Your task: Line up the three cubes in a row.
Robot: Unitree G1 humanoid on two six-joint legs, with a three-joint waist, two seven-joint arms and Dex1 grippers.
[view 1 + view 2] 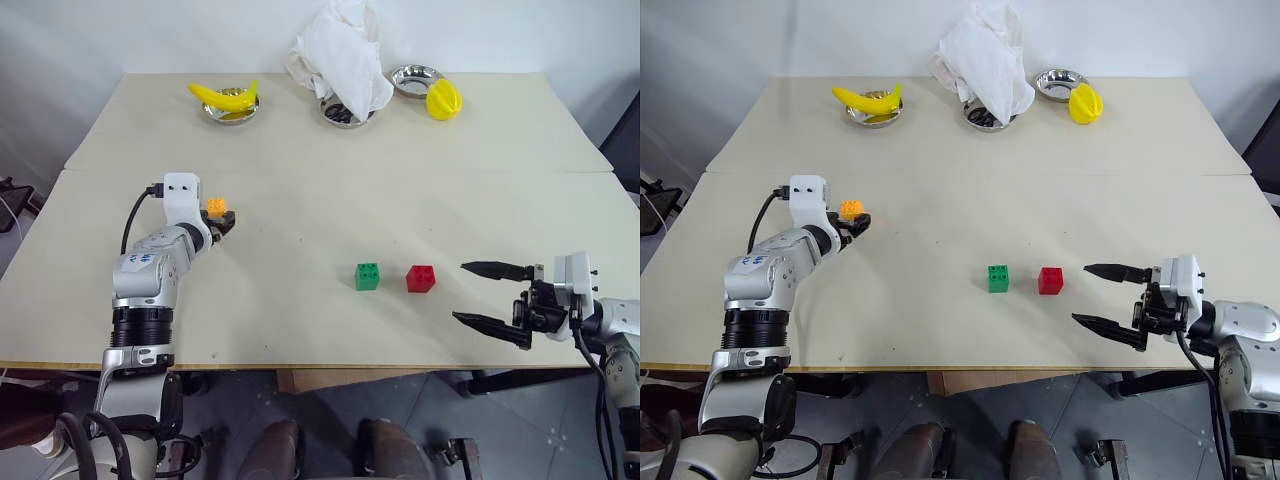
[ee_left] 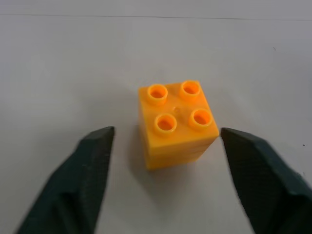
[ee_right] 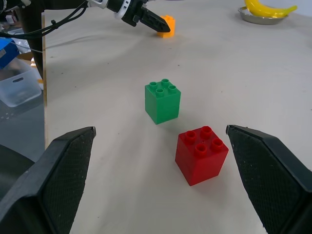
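Note:
The orange cube (image 1: 216, 206) stands on the table at the left, studs up. My left gripper (image 2: 166, 132) straddles it, one finger on each side with a small gap to the cube (image 2: 176, 122), so it is open and not touching. The green cube (image 1: 367, 276) and the red cube (image 1: 421, 278) sit side by side near the table's middle front, a small gap between them. My right gripper (image 1: 460, 292) hovers open just right of the red cube (image 3: 202, 155), its fingers pointing toward it and nothing between them.
Along the far edge are a yellow banana (image 1: 225, 97) in a metal bowl (image 1: 248, 112), a white cloth (image 1: 345, 55) draped over a second bowl (image 1: 345, 118), and a third bowl (image 1: 415, 78) beside a yellow fruit-shaped toy (image 1: 443, 99). The table's front edge (image 1: 300, 365) runs close below the cubes.

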